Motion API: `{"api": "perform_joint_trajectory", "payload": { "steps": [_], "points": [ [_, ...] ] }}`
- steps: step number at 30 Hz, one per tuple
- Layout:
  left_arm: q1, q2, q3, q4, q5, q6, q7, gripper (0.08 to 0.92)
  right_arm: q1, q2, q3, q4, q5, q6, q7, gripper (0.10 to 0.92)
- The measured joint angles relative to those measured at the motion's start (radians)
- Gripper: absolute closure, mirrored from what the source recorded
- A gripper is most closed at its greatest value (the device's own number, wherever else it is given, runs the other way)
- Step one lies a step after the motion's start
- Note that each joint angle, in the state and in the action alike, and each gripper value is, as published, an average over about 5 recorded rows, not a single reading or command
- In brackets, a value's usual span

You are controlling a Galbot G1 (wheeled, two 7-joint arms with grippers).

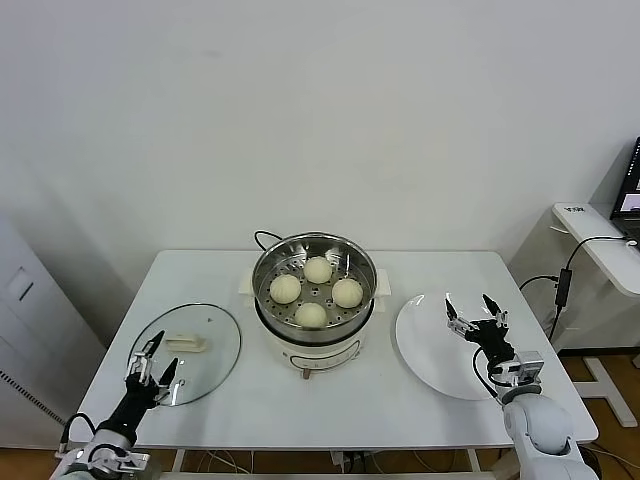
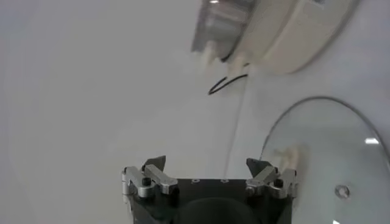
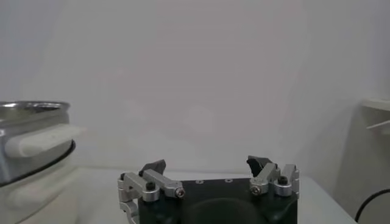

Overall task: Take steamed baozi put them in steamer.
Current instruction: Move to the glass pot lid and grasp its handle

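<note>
Several cream-white baozi (image 1: 317, 269) sit inside the shiny steel steamer (image 1: 270, 262), which stands on a white cooker base (image 1: 340, 353) at the table's middle. My right gripper (image 1: 475, 310) is open and empty above the white plate (image 1: 425, 345), to the right of the steamer. My left gripper (image 1: 155, 359) is open and empty over the near edge of the glass lid (image 1: 215, 345), at the table's front left. The steamer's rim and handle show in the right wrist view (image 3: 36, 131).
The glass lid with a white handle (image 1: 186, 343) lies flat left of the cooker. A black cable (image 1: 262, 237) runs behind the cooker. A white desk (image 1: 600, 235) with cables stands to the right of the table.
</note>
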Motion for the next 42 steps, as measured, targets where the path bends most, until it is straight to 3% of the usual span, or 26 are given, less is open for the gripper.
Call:
{"api": "perform_joint_trajectory", "payload": {
  "steps": [15, 42],
  "points": [
    [-0.152, -0.052, 0.016, 0.175, 0.194, -0.061, -0.056, 0.177, -0.017, 0.030, 0.013, -0.011, -0.042, 0.024, -0.034, 0.203],
    [-0.346, -0.088, 0.046, 0.406, 0.251, -0.068, -0.080, 0.181, -0.026, 0.040, 0.028, -0.025, -0.074, 0.034, -0.049, 0.203]
  ]
}}
